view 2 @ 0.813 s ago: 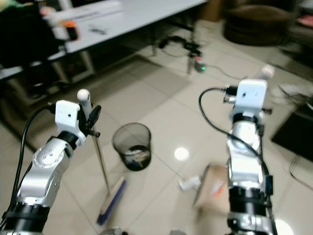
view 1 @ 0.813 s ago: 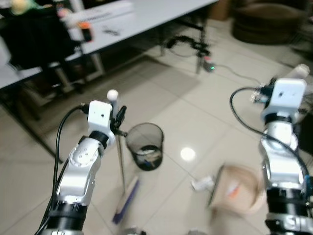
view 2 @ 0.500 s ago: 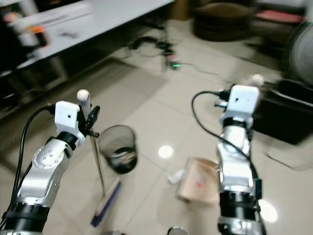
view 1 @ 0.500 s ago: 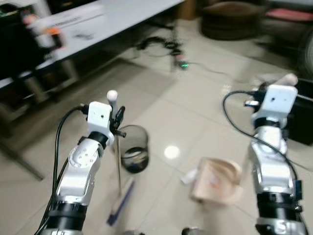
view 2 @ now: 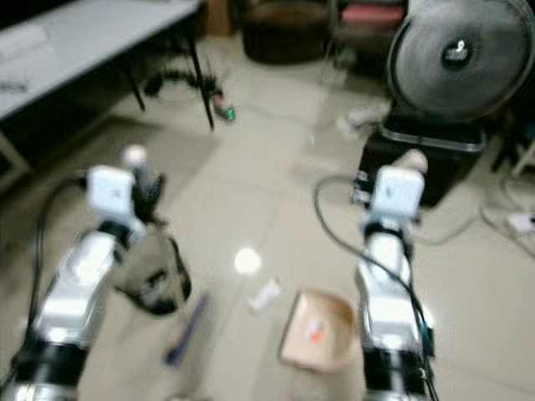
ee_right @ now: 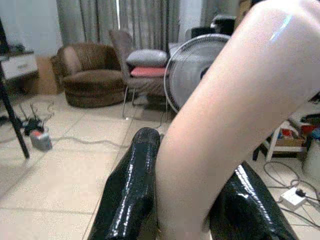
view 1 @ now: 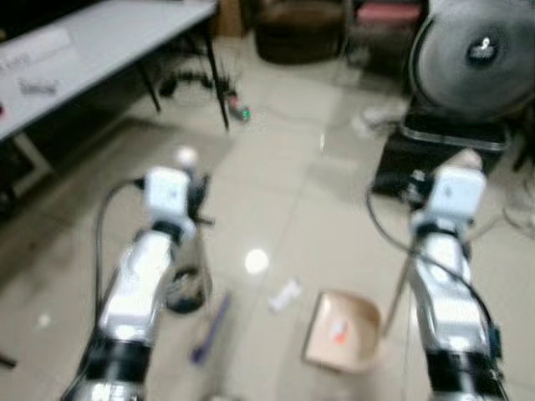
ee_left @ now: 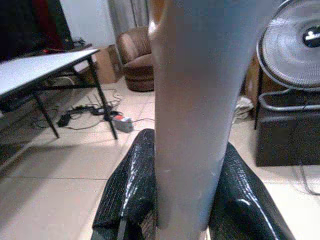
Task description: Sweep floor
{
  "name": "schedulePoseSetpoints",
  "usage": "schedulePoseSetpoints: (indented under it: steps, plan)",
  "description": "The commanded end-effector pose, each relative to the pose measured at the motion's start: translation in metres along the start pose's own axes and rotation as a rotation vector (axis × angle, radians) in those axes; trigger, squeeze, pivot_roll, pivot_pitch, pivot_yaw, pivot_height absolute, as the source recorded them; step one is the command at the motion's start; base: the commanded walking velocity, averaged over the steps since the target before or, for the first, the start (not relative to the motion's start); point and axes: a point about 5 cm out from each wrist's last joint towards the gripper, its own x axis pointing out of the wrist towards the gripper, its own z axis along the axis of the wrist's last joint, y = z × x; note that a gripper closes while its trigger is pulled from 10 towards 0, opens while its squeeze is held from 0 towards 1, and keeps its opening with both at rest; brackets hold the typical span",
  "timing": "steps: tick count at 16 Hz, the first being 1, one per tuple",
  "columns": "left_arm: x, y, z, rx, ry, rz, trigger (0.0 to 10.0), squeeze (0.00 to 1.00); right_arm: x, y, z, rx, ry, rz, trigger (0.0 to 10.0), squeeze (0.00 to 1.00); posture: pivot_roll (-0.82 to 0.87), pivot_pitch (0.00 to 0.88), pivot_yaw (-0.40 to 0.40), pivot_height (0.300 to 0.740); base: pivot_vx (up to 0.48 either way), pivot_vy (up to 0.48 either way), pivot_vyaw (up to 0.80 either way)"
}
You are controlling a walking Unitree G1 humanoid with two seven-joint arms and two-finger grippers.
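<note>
White paper scrap [view 1: 286, 293] lies just left of the dustpan [view 1: 342, 332], between the right gripper's [ee_right: 182, 200] pan and the left gripper's [ee_left: 185, 200] clamped, upright broom [view 1: 209, 327].

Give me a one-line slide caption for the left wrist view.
Left gripper clamps the grey broom handle between black fingers, facing a tiled room with a fan.

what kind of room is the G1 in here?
Probably a lived-in room doubling as a workspace: tiled floor, a brown armchair and a big standing fan beside a long grey work table with a power strip and cables beneath it.
</note>
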Motion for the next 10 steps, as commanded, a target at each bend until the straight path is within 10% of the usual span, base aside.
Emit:
schedulePoseSetpoints:
  steps: [1,10]
  plan:
    - [0.000,0.013,0.006,0.039,-0.024,0.046,10.0,0.00,0.002,0.012,0.011,0.013,-0.051,0.044,10.0,0.00,-0.04,0.055,0.077,0.740,0.420,0.000,0.00]
    - [0.000,0.016,0.006,0.055,-0.031,0.073,10.0,0.00,0.000,0.026,0.002,-0.016,-0.011,0.151,10.0,0.00,-0.03,0.035,0.067,0.740,0.423,0.000,0.07]
